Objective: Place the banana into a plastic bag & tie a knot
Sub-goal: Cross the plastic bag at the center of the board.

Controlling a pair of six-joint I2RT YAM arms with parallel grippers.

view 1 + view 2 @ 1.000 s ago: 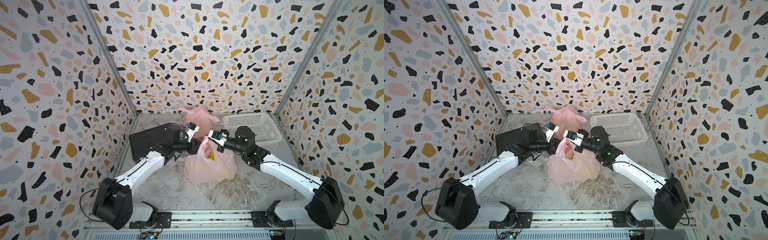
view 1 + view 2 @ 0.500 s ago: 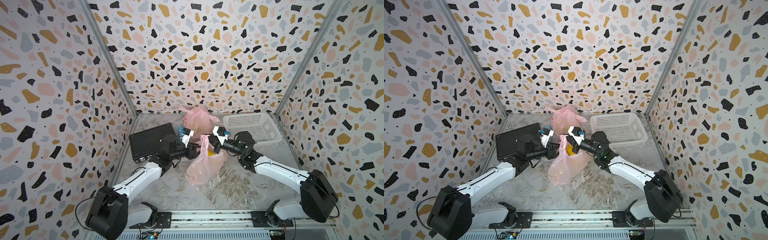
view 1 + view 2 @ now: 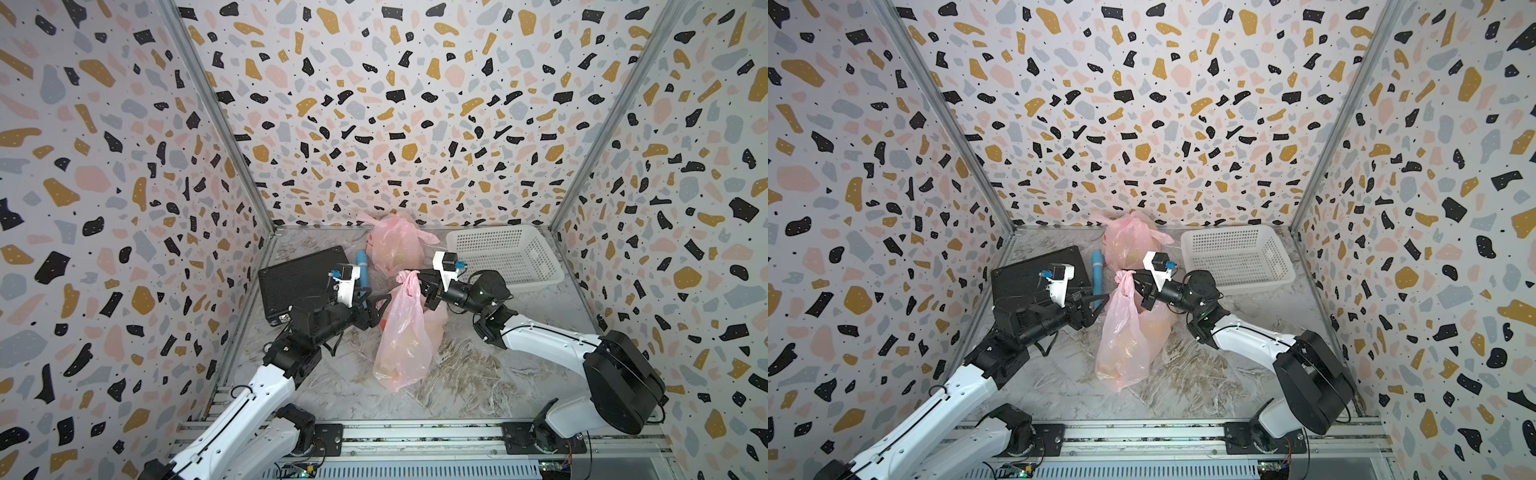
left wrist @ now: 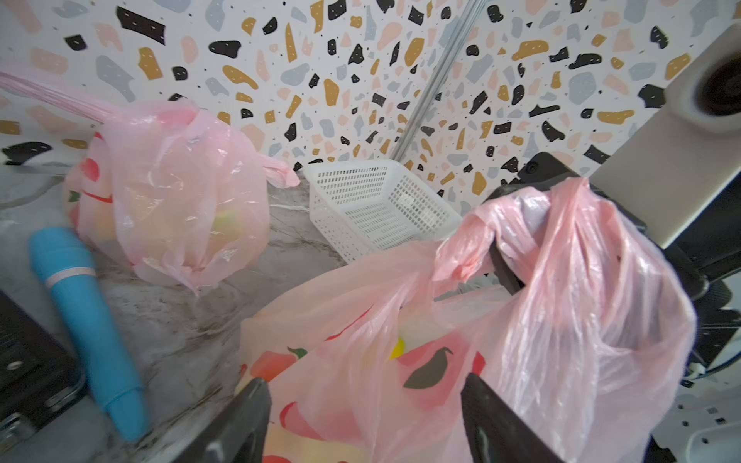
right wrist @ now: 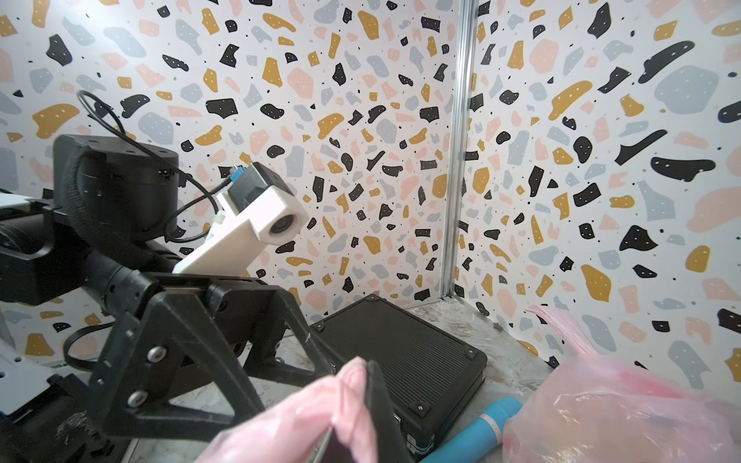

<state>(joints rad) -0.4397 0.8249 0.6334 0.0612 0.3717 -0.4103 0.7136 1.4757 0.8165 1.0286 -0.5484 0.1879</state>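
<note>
The pink plastic bag hangs long and narrow at the table's middle, seen in both top views, its bottom near the table. My right gripper is shut on the bag's bunched handle, holding it up. Left of the bag, my left gripper stands open. In the left wrist view its fingers stand wide apart, with loose bag film lying between them, ungripped. The banana shows only as a small yellow patch through the film.
Against the back wall sits a second, tied pink bag. A white basket stands at the back right. At the back left lies a black case, with a blue cylinder beside it. The terrazzo walls close in on three sides.
My left gripper has opened, let go of the bag and drawn back to the left. The bag now hangs from the right gripper alone, stretched longer and narrower.
</note>
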